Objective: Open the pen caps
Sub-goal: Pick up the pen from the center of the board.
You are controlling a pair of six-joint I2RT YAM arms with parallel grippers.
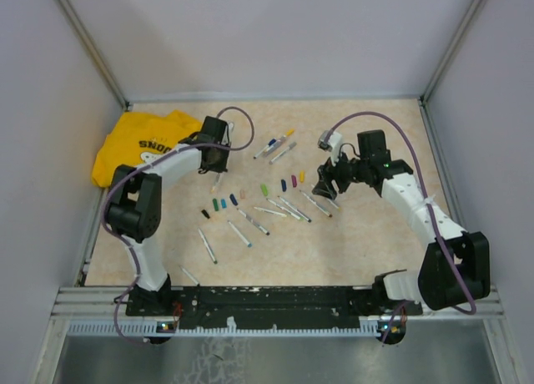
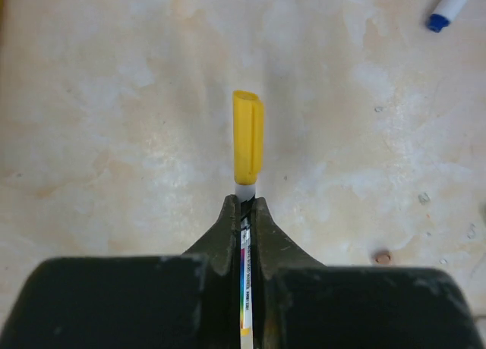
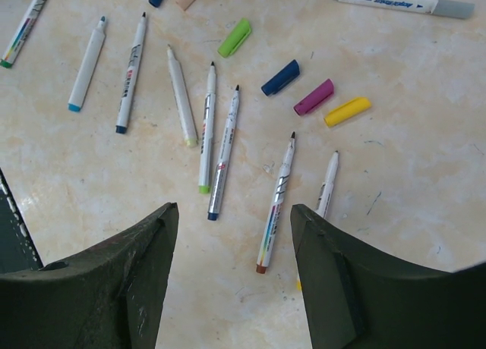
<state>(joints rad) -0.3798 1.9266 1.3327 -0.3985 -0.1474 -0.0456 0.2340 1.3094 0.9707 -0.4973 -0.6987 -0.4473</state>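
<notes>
We saw the left pincer (image 2: 243, 206) clamped on a thin pen barrel (image 2: 244, 288) at the centre of the left wrist view. Its yellow cap (image 2: 247, 140) sat on the pen's end just past the fingertips, above the worktop (image 2: 114, 99). The right pincer (image 3: 231, 216) stood spread wide, gripping nothing, over uncapped pens (image 3: 222, 152). Toward that view's upper right lay a green cap (image 3: 235, 37), a blue cap (image 3: 280, 77), a purple cap (image 3: 314, 96) and a loose yellow cap (image 3: 347, 111).
</notes>
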